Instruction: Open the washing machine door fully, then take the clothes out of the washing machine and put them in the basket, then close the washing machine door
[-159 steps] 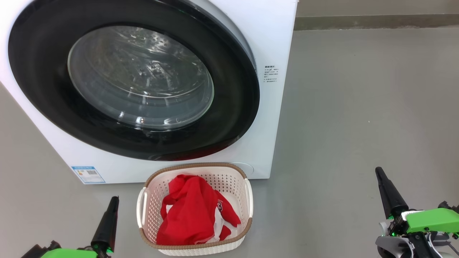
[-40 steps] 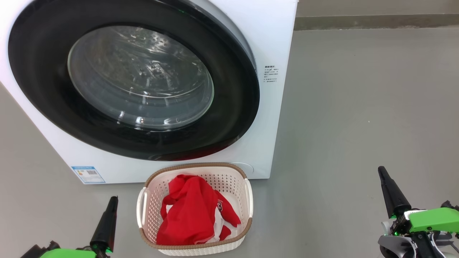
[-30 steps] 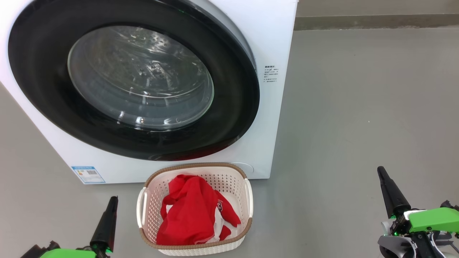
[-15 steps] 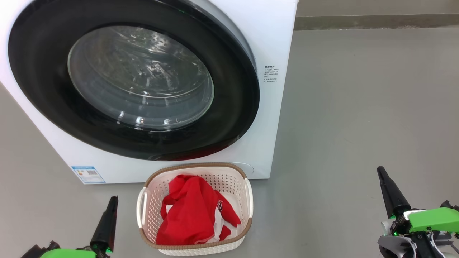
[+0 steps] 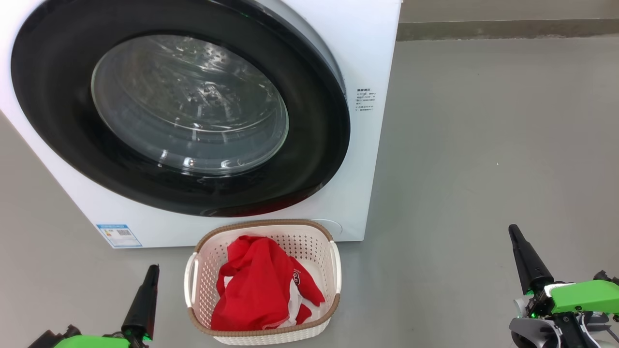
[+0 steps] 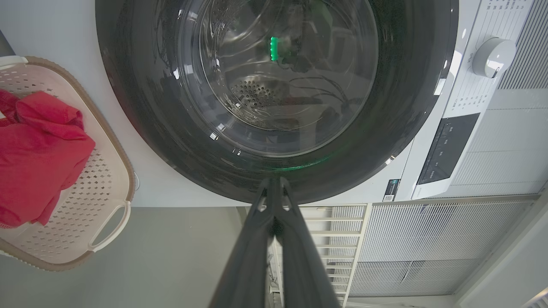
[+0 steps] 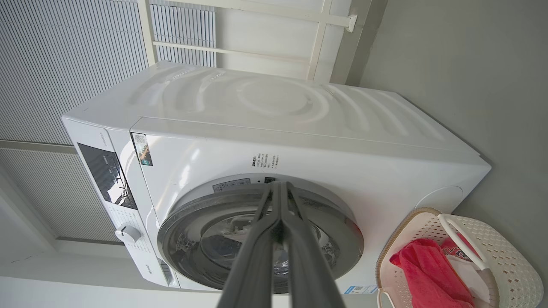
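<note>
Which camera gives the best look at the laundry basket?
The head view: the basket sits whole, seen from above, with the red clothes inside. The left wrist view cuts it off at its left edge; the right wrist view shows it in the lower right corner, also cropped.

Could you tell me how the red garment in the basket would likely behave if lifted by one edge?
The red fabric garment, lying crumpled in folds, is probably floppy and would drape. It looks thin, so likely light. The cream perforated plastic basket might shift if cloth snags.
</note>
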`<state>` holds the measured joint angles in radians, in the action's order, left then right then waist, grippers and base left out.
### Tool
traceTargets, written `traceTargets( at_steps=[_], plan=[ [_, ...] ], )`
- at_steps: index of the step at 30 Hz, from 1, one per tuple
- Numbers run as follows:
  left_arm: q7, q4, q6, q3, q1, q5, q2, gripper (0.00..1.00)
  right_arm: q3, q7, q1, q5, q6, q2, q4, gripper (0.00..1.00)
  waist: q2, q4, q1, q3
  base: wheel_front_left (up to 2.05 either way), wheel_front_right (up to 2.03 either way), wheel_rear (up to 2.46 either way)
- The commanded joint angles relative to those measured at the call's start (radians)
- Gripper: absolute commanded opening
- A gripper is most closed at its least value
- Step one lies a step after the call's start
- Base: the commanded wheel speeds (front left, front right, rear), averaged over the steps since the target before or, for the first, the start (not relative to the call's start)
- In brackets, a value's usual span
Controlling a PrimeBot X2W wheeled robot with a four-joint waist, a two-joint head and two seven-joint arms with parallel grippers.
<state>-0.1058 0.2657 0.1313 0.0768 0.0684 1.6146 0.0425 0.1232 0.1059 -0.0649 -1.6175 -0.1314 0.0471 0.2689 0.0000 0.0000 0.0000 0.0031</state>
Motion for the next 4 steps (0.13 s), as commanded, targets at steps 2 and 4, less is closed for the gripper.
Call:
traceTargets(
  at_steps=[2, 4],
  plan=[
    [-0.007, -0.021, -0.001, 0.037, 0.04, -0.006, 0.009, 0.0, -0.013, 0.005, -0.043, 0.006, 0.001, 0.006, -0.024, 0.0, 0.0, 0.0, 0.0, 0.0, 0.0, 0.0, 0.0],
    [-0.007, -0.021, -0.001, 0.037, 0.04, -0.006, 0.009, 0.0, -0.013, 0.005, -0.043, 0.006, 0.001, 0.006, -0.024, 0.0, 0.0, 0.0, 0.0, 0.0, 0.0, 0.0, 0.0]
  ],
)
